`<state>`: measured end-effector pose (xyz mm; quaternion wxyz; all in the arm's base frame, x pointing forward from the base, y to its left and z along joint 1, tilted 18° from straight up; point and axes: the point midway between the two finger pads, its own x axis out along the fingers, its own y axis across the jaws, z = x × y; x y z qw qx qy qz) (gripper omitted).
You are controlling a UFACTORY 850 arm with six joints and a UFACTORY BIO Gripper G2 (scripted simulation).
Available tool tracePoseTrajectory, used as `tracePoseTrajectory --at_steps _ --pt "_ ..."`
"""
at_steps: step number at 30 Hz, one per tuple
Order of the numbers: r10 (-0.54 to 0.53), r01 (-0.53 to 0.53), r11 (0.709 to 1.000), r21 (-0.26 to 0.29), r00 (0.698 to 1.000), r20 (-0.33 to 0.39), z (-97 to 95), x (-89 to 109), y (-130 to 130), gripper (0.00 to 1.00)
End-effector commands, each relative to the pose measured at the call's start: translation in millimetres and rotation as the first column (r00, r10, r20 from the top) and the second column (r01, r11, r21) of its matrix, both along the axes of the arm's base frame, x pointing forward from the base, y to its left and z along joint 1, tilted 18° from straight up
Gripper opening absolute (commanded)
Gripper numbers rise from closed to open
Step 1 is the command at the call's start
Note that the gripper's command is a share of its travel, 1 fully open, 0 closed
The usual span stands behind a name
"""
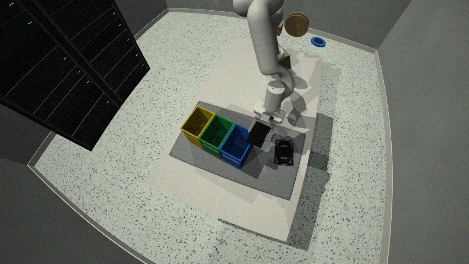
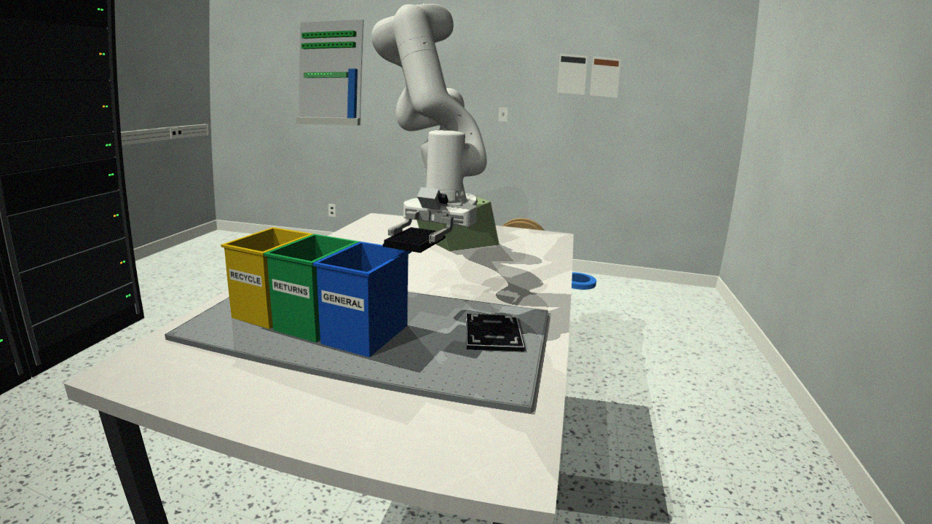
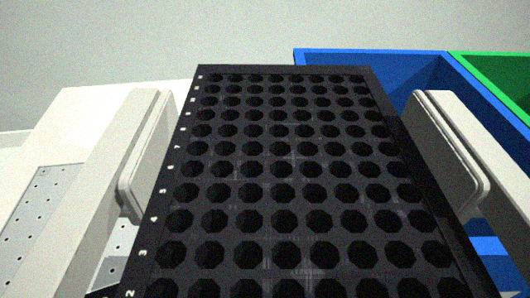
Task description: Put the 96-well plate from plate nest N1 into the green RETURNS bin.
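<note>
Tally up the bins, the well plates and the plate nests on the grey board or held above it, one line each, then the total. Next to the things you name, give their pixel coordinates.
Bins (image 1: 214, 147) (image 2: 293, 306) (image 3: 373, 79): 3
Well plates (image 1: 258, 133) (image 2: 413, 239) (image 3: 281, 180), in the claw (image 1: 259, 128) (image 2: 419, 233) (image 3: 300, 153): 1
Plate nests (image 1: 284, 152) (image 2: 494, 331): 1
Total: 5
</note>
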<state>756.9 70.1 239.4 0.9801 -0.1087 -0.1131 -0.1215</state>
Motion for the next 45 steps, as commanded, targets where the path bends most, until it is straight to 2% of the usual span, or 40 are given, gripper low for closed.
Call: tracePoseTrajectory --at_steps 1,45 --pt "0.001 -0.001 1.0 0.001 1.0 0.002 4.6 1.6 -13.6 0.0" --pt "0.001 -0.001 1.0 0.0 1.0 0.002 34.4 10.6 -136.5 0.0"
